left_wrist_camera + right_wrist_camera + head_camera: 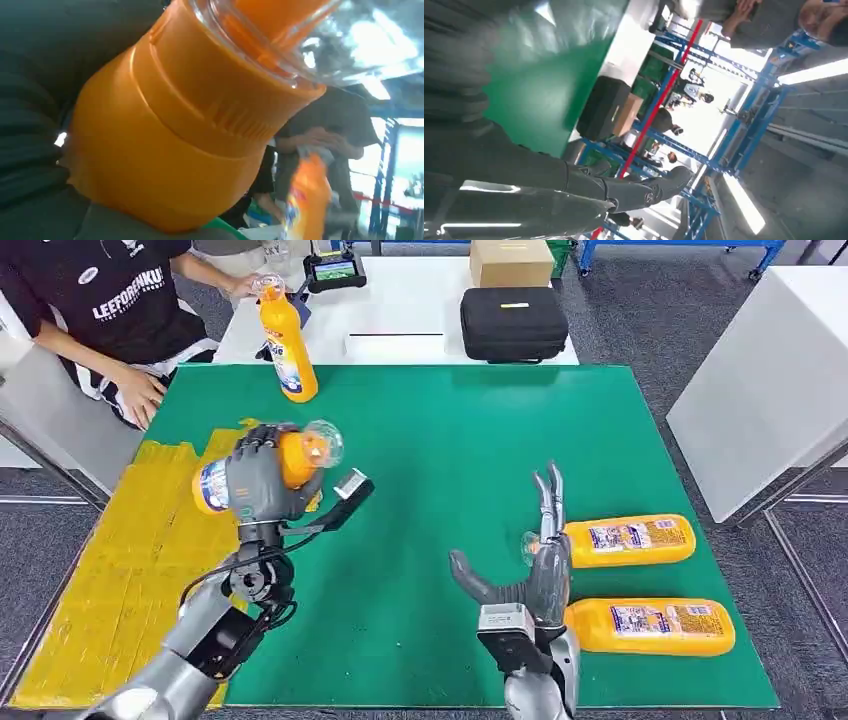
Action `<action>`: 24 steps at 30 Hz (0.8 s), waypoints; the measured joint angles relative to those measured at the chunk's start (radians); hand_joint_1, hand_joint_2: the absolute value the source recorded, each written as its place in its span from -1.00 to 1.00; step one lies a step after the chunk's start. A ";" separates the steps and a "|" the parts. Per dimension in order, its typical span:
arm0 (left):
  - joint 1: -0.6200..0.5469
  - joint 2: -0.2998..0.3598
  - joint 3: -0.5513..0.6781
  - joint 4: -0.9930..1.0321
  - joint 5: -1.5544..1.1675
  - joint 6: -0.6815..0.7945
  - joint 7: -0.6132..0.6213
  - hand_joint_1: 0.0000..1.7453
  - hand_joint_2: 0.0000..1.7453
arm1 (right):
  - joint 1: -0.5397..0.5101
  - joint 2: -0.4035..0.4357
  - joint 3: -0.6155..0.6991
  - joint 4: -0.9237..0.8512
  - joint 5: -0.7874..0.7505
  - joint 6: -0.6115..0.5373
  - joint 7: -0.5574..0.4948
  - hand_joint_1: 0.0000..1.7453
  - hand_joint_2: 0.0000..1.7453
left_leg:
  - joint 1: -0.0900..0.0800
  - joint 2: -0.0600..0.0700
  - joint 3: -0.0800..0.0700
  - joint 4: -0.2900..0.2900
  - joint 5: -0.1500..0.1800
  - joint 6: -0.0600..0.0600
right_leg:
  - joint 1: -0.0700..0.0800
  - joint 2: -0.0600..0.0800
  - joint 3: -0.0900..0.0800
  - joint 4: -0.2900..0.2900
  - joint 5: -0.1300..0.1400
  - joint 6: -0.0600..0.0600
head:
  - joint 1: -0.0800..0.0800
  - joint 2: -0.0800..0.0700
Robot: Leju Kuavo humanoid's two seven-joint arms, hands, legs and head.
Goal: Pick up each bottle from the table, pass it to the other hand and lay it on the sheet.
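The orange bottle [262, 472] is gripped in the left hand [262, 483], lifted over the border between the green table [450, 440] and the yellow sheet [110, 570]. Its long axis is steeply tilted, the clear cap pointing right and the base toward the sheet, which is just beside it on the left. The right hand [535, 570] is released, fingers spread, near two lying bottles [630, 540].

Evenly and brightly lit from overhead in head view; soft shadows beneath the bottle [268, 472]. Blurred, close and glare-struck above it in wrist views.
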 measured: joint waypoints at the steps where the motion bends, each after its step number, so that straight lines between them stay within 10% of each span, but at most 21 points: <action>1: -0.027 0.007 -0.053 0.053 0.000 -0.016 0.018 1.00 1.00 | -0.002 -0.001 -0.003 -0.004 -0.004 0.000 0.000 -1.00 1.00 | 0.000 0.001 0.000 0.000 0.000 0.000 | 0.000 0.000 0.000 0.000 0.000 0.000 | 0.000 0.000; 21: -0.169 -0.012 -0.270 0.643 -0.001 -0.208 -0.036 1.00 1.00 | -0.026 -0.027 -0.039 -0.011 -0.005 0.006 0.018 -1.00 1.00 | 0.000 0.003 -0.001 0.000 0.000 0.000 | 0.000 0.001 -0.001 0.000 0.000 0.000 | 0.000 0.000; 22: -0.169 -0.012 -0.270 0.655 -0.001 -0.221 -0.028 0.70 1.00 | -0.028 -0.029 -0.038 -0.011 0.001 0.006 0.031 -1.00 1.00 | 0.000 0.003 -0.001 0.000 0.000 0.000 | 0.000 0.001 -0.001 0.000 0.000 0.000 | 0.000 0.000; 23: -0.168 -0.012 -0.270 0.661 -0.001 -0.223 -0.024 -1.00 1.00 | -0.029 -0.032 -0.037 -0.011 0.004 0.006 0.038 -1.00 1.00 | 0.000 0.003 -0.001 0.000 0.000 0.000 | 0.000 0.001 -0.001 0.000 0.000 0.000 | 0.000 0.000; 24: -0.169 -0.012 -0.269 0.667 -0.001 -0.223 -0.021 -1.00 1.00 | -0.031 -0.034 -0.036 -0.011 0.007 0.006 0.042 -1.00 1.00 | 0.000 0.002 -0.001 0.000 0.000 0.000 | 0.000 0.001 -0.001 0.000 0.000 0.000 | 0.000 0.000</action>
